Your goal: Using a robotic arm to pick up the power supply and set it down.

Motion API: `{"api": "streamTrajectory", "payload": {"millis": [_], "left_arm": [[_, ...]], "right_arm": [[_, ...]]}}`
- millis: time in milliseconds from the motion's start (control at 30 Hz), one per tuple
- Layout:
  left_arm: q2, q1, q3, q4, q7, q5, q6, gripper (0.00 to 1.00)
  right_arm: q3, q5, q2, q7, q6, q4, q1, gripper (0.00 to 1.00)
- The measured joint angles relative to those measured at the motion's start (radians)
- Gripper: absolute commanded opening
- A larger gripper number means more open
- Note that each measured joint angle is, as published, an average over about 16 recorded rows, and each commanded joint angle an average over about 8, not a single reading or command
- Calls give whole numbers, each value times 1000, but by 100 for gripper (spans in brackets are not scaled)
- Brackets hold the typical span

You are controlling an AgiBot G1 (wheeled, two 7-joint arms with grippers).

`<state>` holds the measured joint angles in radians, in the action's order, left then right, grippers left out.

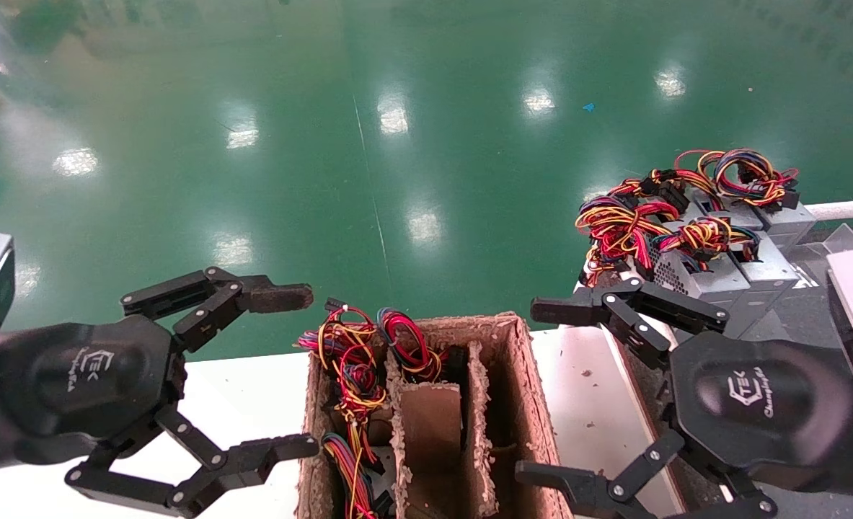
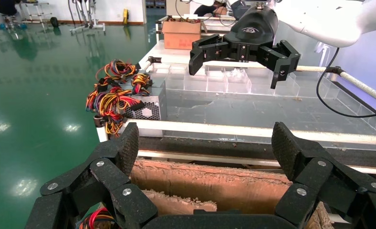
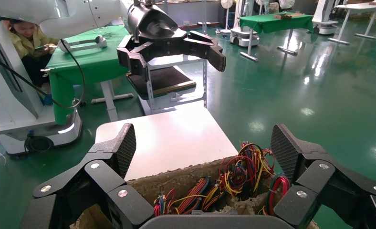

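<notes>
The power supplies (image 1: 354,375) still to be picked stand on end in the slots of the cardboard divider box (image 1: 520,404), only their wire bundles poking out, while finished ones (image 1: 729,252) lie grouped on the surface (image 1: 815,288) to the right. The left hand (image 1: 282,375) and right hand (image 1: 541,389) flank the box, both spread wide and empty, probably so either can drop into a slot.
</notes>
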<state>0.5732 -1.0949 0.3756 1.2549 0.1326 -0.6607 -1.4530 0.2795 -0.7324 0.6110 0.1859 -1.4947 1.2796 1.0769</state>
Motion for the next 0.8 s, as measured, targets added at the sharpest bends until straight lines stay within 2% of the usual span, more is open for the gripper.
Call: {"api": "streamTrajectory", "payload": {"millis": [100, 133, 800], "left_arm": [[0, 0, 0, 0, 0, 0, 0, 5], [0, 0, 0, 0, 0, 0, 0, 0], [0, 0, 0, 0, 0, 0, 0, 0]], "right_arm": [[0, 0, 0, 0, 0, 0, 0, 100], [0, 0, 0, 0, 0, 0, 0, 100], [0, 0, 0, 0, 0, 0, 0, 100]]}}
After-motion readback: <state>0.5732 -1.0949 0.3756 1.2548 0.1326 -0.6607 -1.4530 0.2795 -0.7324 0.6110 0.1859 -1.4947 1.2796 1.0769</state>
